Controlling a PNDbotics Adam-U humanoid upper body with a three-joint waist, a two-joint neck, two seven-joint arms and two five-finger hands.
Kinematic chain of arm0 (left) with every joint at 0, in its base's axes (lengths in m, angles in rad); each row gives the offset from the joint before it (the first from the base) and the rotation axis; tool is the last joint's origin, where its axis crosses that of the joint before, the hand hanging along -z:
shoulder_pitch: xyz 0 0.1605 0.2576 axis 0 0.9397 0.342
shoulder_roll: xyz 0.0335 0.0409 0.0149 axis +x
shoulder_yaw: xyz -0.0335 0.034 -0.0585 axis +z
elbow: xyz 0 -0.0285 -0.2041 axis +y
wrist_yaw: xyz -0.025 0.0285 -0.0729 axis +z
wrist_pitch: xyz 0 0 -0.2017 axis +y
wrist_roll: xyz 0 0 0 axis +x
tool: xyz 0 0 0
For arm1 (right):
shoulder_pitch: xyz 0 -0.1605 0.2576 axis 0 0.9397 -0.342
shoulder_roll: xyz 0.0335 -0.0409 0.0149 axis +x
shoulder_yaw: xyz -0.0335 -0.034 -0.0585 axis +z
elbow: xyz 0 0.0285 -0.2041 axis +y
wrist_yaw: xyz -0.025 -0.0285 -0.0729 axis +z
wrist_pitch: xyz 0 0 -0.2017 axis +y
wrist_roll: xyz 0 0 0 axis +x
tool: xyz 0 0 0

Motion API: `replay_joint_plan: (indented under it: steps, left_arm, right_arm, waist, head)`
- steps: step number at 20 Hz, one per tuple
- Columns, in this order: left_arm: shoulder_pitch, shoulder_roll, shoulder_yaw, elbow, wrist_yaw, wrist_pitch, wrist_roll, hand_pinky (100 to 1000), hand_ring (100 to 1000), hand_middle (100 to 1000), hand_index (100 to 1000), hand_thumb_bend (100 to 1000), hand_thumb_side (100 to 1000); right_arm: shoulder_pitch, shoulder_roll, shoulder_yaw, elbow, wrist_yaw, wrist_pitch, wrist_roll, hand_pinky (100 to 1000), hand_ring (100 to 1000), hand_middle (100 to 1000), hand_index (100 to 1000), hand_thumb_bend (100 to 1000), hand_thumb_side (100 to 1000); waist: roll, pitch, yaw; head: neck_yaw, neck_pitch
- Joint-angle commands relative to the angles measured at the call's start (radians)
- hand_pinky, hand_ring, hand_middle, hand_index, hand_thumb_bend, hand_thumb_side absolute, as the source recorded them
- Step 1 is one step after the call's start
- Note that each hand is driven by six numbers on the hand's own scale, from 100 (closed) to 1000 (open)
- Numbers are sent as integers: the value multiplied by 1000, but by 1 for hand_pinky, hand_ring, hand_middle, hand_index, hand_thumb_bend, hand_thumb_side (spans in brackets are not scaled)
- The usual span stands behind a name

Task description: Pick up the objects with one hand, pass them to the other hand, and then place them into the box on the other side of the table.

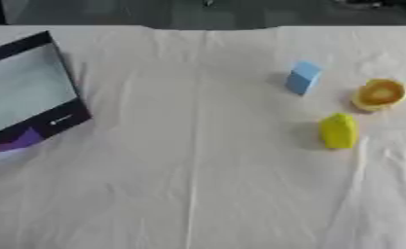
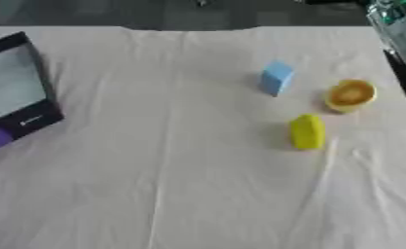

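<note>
Looking down, we see a table covered with a pale, creased cloth (image 1: 197, 185), and of our hands only part of the right one shows, at the top right of the right eye view, so we cannot tell whether they are open or closed. Nearest to us on the right side lies a yellow block (image 1: 338, 130), standing alone on the cloth. A little farther and to its right sits a round yellow-orange object (image 1: 379, 94) with a darker orange middle, apart from the block. Farther still, and to the left of that, a light blue block (image 1: 303, 77) stands tilted. On the left side of the table the box (image 1: 27, 92) rests askew, with a dark rim, a pale grey inside and a purple patch at its near corner.
</note>
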Motion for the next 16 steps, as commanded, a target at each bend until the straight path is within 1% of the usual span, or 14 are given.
replay_joint_plan:
  steps: [1, 2, 4, 7, 10, 13, 16]
  left_arm:
    - [-5, 35, 1, -8, -7, 1, -3, 809, 884, 894, 833, 703, 628]
    - [-4, 36, 1, -8, -7, 1, -4, 809, 884, 894, 833, 703, 628]
    - [-3, 36, 1, -7, -7, 1, -4, 809, 884, 894, 833, 703, 628]
    - [-2, 36, 1, -7, -7, 1, -4, 809, 885, 894, 833, 703, 628]
    - [-3, 36, 1, -6, -7, 1, -4, 809, 885, 894, 833, 703, 628]
    - [-3, 37, 2, -6, -7, 1, -5, 809, 885, 893, 832, 702, 628]
    - [-3, 38, 2, -5, -6, 1, -4, 809, 885, 893, 832, 703, 628]
  right_arm:
    - [-56, -5, 12, 94, 101, -50, 101, 904, 904, 867, 897, 475, 430]
    - [-69, 1, 15, 123, 130, -66, 127, 905, 905, 870, 898, 459, 454]
    - [-92, 15, 17, 176, 182, -97, 179, 909, 908, 872, 897, 475, 449]
    - [-112, 31, 10, 222, 236, -141, 244, 911, 910, 873, 894, 491, 438]
    - [-119, 39, 2, 239, 268, -172, 292, 910, 905, 864, 882, 521, 419]
    - [-118, 36, -1, 237, 281, -195, 327, 904, 895, 839, 861, 579, 369]
    - [-115, 30, -2, 230, 291, -207, 351, 897, 891, 832, 851, 626, 387]
  waist:
    - [-14, -41, -1]
    - [-14, -41, -2]
    - [-14, -42, -3]
    - [-13, -43, -4]
    - [-14, -43, -4]
    - [-15, -43, -4]
    - [-16, -43, -4]
  head:
    - [0, -1]
    - [0, -1]
    - [-2, 0]
    - [-3, 0]
    - [-3, 2]
    - [-3, 3]
    - [-2, 3]
